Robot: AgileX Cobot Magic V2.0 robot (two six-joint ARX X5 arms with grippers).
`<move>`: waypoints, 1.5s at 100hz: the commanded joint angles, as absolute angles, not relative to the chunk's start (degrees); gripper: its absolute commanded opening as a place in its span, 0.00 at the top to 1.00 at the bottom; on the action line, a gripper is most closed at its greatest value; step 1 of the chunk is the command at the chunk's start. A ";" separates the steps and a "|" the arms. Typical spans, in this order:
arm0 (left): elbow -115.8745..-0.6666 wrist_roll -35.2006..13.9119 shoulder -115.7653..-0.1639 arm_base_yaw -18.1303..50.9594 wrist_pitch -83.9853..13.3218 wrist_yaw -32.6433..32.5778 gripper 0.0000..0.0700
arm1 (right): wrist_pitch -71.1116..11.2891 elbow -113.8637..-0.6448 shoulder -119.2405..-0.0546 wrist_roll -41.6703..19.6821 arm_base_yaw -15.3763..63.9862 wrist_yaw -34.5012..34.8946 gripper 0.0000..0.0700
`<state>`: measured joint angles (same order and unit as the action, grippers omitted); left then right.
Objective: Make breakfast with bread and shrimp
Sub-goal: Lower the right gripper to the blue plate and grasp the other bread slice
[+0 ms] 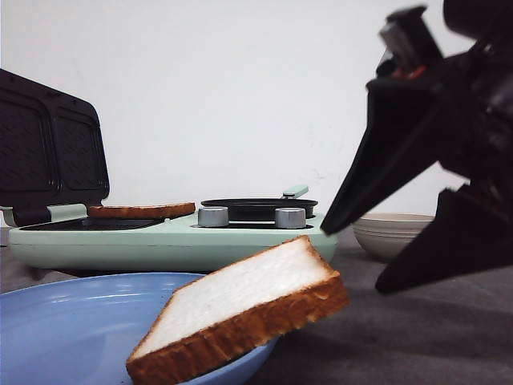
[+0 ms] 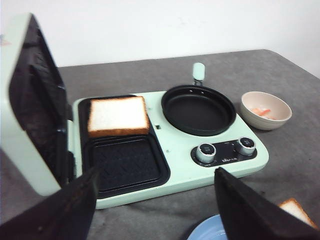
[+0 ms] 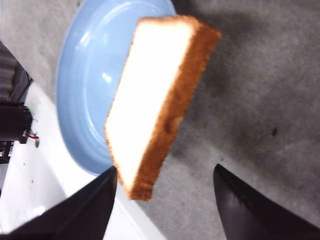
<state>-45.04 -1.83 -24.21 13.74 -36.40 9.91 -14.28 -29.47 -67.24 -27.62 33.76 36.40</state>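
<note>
Blue plate cut off at the frame's edge, left of the right gripper; bowl contents too small to identify.

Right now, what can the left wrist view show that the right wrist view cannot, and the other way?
Only the left wrist view shows the breakfast maker, a bread slice on its rear grill plate, the round pan, two knobs and the beige bowl. Only the right wrist view shows the whole second slice, tilted over the plate's rim. Both show the blue plate, the grey table and an open end effector.
</note>
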 commanded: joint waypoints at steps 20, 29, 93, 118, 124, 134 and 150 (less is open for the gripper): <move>-45.15 -0.91 -20.73 13.87 -39.86 8.80 0.45 | -12.62 -29.47 -69.25 -28.10 35.16 38.39 0.45; -45.15 -0.91 -20.08 13.87 -40.51 8.80 0.45 | -11.97 -29.47 -69.47 -28.14 35.81 38.46 0.45; -45.15 -0.91 -20.03 13.89 -40.75 8.80 0.45 | -4.23 -29.47 -76.29 -31.24 41.93 37.01 0.61; -45.15 -0.91 -20.03 13.87 -40.75 8.78 0.45 | -3.11 -29.47 -76.29 -31.38 41.91 37.06 1.00; -45.15 -0.91 -20.03 13.87 -40.75 8.78 0.45 | -2.92 -29.47 -76.29 -31.55 41.91 37.08 1.00; -45.15 -0.89 -20.03 13.87 -40.75 8.78 0.45 | -2.33 -29.47 -75.99 -31.57 41.91 37.08 1.00; -45.15 -0.89 -20.03 13.87 -40.73 8.78 0.45 | 2.76 -29.47 -75.07 -35.75 41.93 37.32 1.00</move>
<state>-44.93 -1.41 -20.01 13.74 -40.99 8.97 -0.43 -29.32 -75.26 -32.62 41.32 37.39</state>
